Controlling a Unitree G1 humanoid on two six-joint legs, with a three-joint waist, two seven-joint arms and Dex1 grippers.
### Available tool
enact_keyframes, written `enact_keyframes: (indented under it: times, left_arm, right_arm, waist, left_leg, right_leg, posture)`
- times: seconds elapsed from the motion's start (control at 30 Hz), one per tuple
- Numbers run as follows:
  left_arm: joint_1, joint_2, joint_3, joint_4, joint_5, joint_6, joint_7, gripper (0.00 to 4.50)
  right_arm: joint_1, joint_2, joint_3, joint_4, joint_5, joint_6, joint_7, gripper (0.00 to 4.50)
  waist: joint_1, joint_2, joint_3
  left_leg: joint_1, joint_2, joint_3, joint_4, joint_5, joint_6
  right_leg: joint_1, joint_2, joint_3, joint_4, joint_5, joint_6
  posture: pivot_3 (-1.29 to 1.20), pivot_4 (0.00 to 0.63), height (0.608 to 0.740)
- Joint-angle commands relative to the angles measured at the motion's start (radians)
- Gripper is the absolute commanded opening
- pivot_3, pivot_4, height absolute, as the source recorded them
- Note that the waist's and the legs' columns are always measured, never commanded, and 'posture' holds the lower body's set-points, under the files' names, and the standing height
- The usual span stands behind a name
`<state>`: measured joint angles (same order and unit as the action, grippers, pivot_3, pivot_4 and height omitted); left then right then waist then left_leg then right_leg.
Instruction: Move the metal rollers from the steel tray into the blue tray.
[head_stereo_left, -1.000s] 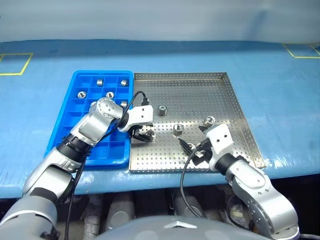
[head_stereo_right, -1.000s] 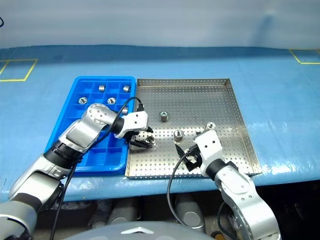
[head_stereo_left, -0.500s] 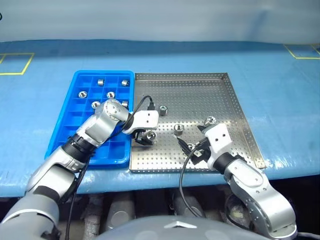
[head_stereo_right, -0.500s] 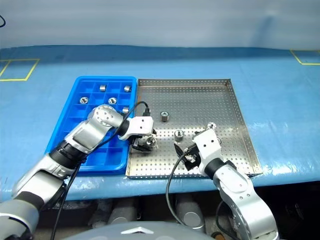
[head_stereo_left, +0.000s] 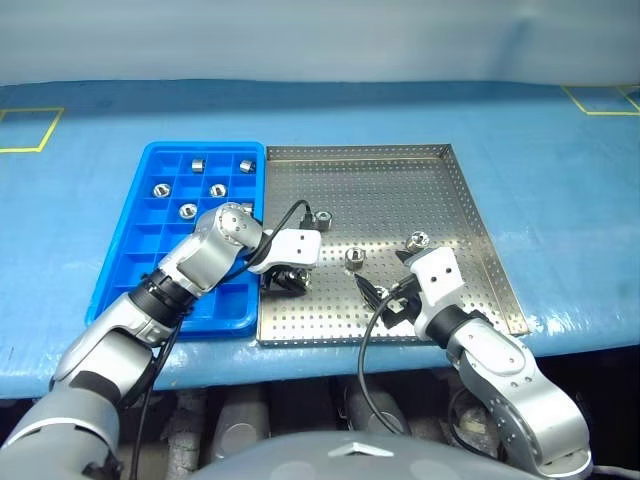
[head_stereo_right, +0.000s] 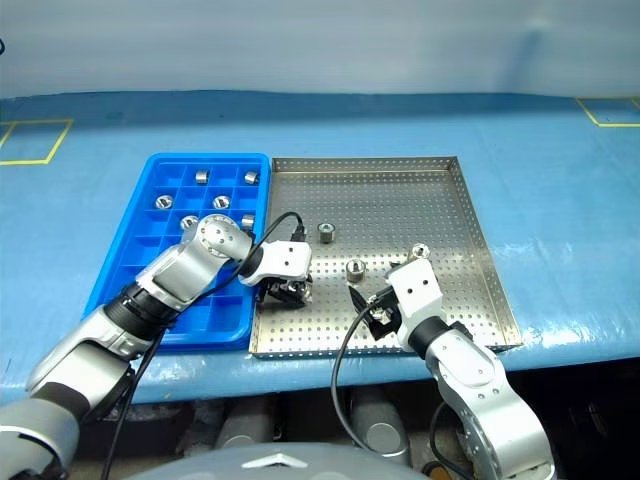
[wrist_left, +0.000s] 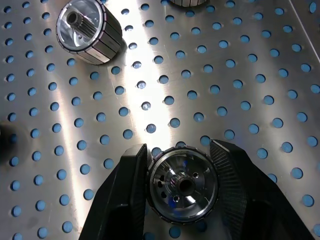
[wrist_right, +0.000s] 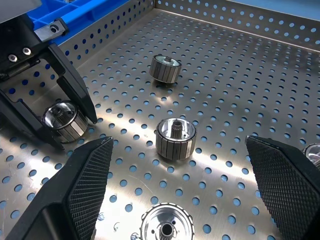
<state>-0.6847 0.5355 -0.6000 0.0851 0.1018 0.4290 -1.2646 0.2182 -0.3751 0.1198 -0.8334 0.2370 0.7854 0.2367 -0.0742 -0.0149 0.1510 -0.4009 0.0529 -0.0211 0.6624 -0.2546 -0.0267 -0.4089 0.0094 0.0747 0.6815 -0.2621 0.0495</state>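
The steel tray (head_stereo_left: 470, 215) lies right of the blue tray (head_stereo_left: 130, 270). My left gripper (wrist_left: 179, 151) is shut on a metal roller (wrist_left: 182, 187) that stands on the steel tray's floor near its left rim, one black finger (wrist_left: 127, 190) on each side. Loose rollers rest at the tray's middle (head_stereo_left: 353, 258), further back (head_stereo_left: 323, 218) and to the right (head_stereo_left: 418, 240). My right gripper (wrist_right: 178, 145) hovers open over the tray's near part, with one roller (wrist_right: 175, 137) ahead of it and another (wrist_right: 165, 227) below it. Several rollers (head_stereo_left: 217, 190) sit in the blue tray's far cells.
Both trays lie on a blue table cover (head_stereo_left: 560, 170) with yellow tape marks at the far corners (head_stereo_left: 30, 128). The steel tray's low rim (head_stereo_left: 262, 250) abuts the blue tray. The table's front edge runs just below both trays.
My left gripper's fingers have closed on the roller near the steel tray's left rim. The right gripper has stayed open and still.
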Motion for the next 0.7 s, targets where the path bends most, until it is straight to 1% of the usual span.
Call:
enact_keyframes:
  times: [0.03, 0.17, 0.23, 0.27, 0.3, 0.47, 0.57, 0.7]
  left_arm:
    - [-0.015, -0.045, 0.136, -0.070, -0.091, 0.054, 0.053, 1.71]
    - [-0.004, -0.089, 0.279, -0.147, -0.174, 0.156, 0.158, 1.71]
    - [0.026, -0.087, 0.359, -0.205, -0.181, 0.214, 0.248, 1.71]
    - [0.037, -0.084, 0.377, -0.225, -0.182, 0.236, 0.276, 1.71]
    - [0.050, -0.076, 0.395, -0.242, -0.171, 0.257, 0.314, 1.71]
    - [0.173, -0.019, 0.602, -0.385, -0.162, 0.447, 0.506, 1.71]
    - [0.263, 0.022, 0.698, -0.470, -0.157, 0.525, 0.580, 1.71]
    - [0.370, 0.045, 0.800, -0.552, -0.161, 0.611, 0.658, 1.71]
  right_arm:
    - [-0.006, 0.002, -0.006, -0.029, -0.002, -0.019, -0.001, 4.50]
    - [-0.003, 0.003, -0.003, -0.033, -0.001, -0.017, -0.002, 4.50]
    - [-0.003, 0.007, 0.004, -0.032, -0.001, -0.016, -0.004, 4.50]
    - [-0.002, 0.008, 0.006, -0.032, 0.000, -0.015, -0.004, 4.50]
    - [-0.003, 0.009, 0.009, -0.031, -0.001, -0.015, -0.004, 4.50]
    - [-0.019, 0.017, 0.042, -0.021, 0.009, -0.015, 0.008, 4.50]
    - [-0.040, 0.016, 0.067, -0.011, 0.016, -0.013, 0.025, 4.50]
    - [-0.087, 0.017, 0.096, 0.019, 0.023, -0.011, 0.049, 4.50]
  waist:
    - [0.001, 0.000, 0.000]
    - [0.004, 0.000, 0.000]
    - [0.001, 0.000, 0.000]
    - [0.000, 0.000, 0.000]
    - [0.000, 0.000, 0.000]
    - [-0.004, 0.000, 0.000]
    - [0.006, -0.001, 0.001]
    - [0.027, -0.002, 0.001]
  left_leg:
    - [-0.001, 0.000, 0.000, 0.000, 0.000, 0.000]
    - [-0.002, 0.000, 0.000, 0.001, 0.000, 0.000]
    - [-0.002, 0.000, 0.000, 0.001, 0.000, 0.000]
    - [-0.002, 0.000, -0.001, 0.000, 0.000, 0.000]
    - [-0.002, 0.000, -0.001, 0.000, 0.000, 0.000]
    - [0.000, 0.001, -0.001, 0.000, 0.000, 0.000]
    - [-0.001, 0.001, -0.001, 0.000, 0.000, 0.000]
    - [-0.001, 0.000, -0.001, 0.000, 0.000, 0.000]
  right_leg:
    - [0.000, 0.000, 0.000, 0.000, 0.000, 0.000]
    - [-0.001, -0.001, -0.001, 0.000, 0.000, 0.000]
    - [-0.001, 0.000, 0.000, 0.000, 0.000, 0.000]
    - [-0.001, 0.000, 0.000, 0.000, 0.000, 0.000]
    - [-0.001, 0.000, 0.000, 0.000, 0.000, 0.000]
    - [-0.001, 0.000, 0.000, 0.000, 0.000, 0.000]
    - [-0.001, 0.000, -0.001, 0.000, 0.000, 0.000]
    - [0.000, -0.002, -0.001, 0.000, 0.000, 0.000]
  posture:
    - [-0.09, 0.150, 0.740]
    - [-0.09, 0.150, 0.740]
    - [-0.08, 0.150, 0.740]
    - [-0.08, 0.150, 0.740]
    - [-0.08, 0.150, 0.740]
    - [-0.05, 0.150, 0.740]
    - [-0.01, 0.150, 0.740]
    - [0.05, 0.150, 0.740]
